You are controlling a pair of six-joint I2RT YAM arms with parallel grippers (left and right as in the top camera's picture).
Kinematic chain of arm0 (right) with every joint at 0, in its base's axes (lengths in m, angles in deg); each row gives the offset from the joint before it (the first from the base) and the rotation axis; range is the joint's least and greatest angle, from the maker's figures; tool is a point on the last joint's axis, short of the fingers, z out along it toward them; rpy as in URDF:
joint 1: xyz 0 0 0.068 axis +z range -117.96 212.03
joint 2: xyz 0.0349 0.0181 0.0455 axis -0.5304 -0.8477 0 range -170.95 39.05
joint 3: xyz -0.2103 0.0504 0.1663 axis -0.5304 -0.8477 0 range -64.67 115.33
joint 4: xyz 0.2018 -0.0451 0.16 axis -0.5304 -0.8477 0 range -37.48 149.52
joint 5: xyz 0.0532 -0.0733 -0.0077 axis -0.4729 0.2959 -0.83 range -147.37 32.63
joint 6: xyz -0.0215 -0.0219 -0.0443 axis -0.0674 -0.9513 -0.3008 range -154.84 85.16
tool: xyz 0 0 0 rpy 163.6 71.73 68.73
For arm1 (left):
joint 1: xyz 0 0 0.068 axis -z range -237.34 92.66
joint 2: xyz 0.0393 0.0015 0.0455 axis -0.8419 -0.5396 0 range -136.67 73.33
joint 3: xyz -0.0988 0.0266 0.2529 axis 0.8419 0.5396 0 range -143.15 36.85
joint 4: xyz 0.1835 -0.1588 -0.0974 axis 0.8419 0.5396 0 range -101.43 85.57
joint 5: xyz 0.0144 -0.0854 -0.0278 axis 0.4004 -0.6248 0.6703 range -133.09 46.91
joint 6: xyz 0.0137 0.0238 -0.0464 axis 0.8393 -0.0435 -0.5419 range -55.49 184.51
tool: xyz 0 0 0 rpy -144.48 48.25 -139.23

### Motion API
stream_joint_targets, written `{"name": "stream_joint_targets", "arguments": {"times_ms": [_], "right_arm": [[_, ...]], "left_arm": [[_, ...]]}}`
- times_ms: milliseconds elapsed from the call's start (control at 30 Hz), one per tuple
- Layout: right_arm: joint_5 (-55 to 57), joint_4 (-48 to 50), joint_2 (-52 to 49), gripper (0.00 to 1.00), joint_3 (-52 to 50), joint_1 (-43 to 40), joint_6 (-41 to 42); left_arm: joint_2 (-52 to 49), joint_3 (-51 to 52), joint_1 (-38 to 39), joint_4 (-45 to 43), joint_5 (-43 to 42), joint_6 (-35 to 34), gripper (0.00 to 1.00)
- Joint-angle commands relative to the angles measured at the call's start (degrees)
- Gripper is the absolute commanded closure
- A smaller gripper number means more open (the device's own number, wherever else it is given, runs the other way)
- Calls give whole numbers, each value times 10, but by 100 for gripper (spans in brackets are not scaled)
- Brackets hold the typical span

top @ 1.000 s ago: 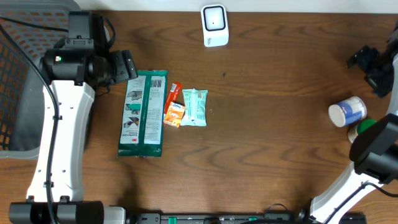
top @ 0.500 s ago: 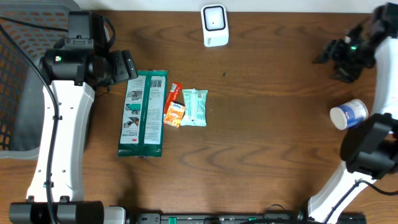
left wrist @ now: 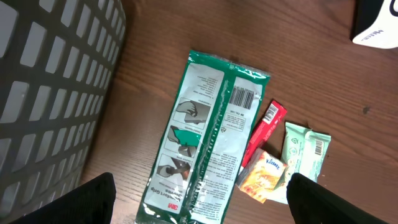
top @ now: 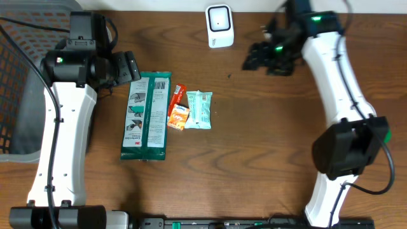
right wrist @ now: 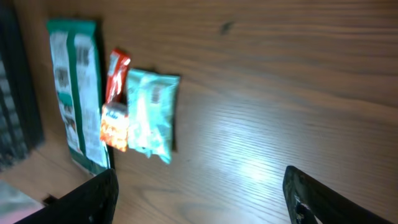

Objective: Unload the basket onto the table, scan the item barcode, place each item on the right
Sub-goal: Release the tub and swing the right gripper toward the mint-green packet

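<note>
Several packs lie left of centre on the table: a long green glove pack (top: 147, 116) with its barcode (left wrist: 243, 98) facing up, a red bar (top: 176, 100), an orange tissue pack (top: 179, 117) and a mint pack (top: 199, 109). The white scanner (top: 219, 26) stands at the back edge. My left gripper (top: 124, 67) hovers open just beyond the green pack's (left wrist: 208, 143) far end, holding nothing. Right of the scanner, my right gripper (top: 253, 58) is open and empty above bare wood, with the mint pack (right wrist: 151, 112) and green pack (right wrist: 74, 93) in its view.
A dark mesh basket (top: 19, 83) sits at the left edge, close to the left arm. The right arm's white links (top: 343, 83) stretch across the right half of the table. The scanner's corner (left wrist: 376, 22) shows in the left wrist view.
My right arm has swung from the far right edge leftward across the back of the table to beside the scanner. The left arm and the packs have not moved.
</note>
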State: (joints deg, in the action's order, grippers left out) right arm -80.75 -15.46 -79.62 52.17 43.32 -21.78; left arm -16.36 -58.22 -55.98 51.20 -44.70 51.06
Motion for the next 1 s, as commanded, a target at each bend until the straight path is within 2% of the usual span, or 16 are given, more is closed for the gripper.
{"name": "stream_joint_targets", "arguments": {"times_ms": [0, 233, 500, 700, 733, 767, 833, 967], "right_arm": [[39, 11, -1, 19, -9, 62, 39], [36, 82, -1, 16, -85, 147, 71], [34, 114, -1, 19, -132, 168, 51], [-3, 106, 0, 22, -132, 140, 30], [-29, 102, 0, 22, -132, 129, 18], [-63, 96, 0, 23, -132, 114, 3], [-119, 80, 0, 34, -132, 83, -38], [-136, 52, 0, 34, -132, 48, -79]], "left_arm": [[-4, 1, -2, 1, -4, 3, 12], [-4, 1, -2, 1, -4, 3, 12], [-4, 1, -2, 1, -4, 3, 12], [-4, 1, -2, 1, -4, 3, 12], [-4, 1, -2, -2, -4, 3, 2], [-4, 1, -2, -11, -4, 3, 2], [-4, 1, -2, -40, -4, 3, 2], [-4, 1, -2, -28, -39, -3, 2]]}}
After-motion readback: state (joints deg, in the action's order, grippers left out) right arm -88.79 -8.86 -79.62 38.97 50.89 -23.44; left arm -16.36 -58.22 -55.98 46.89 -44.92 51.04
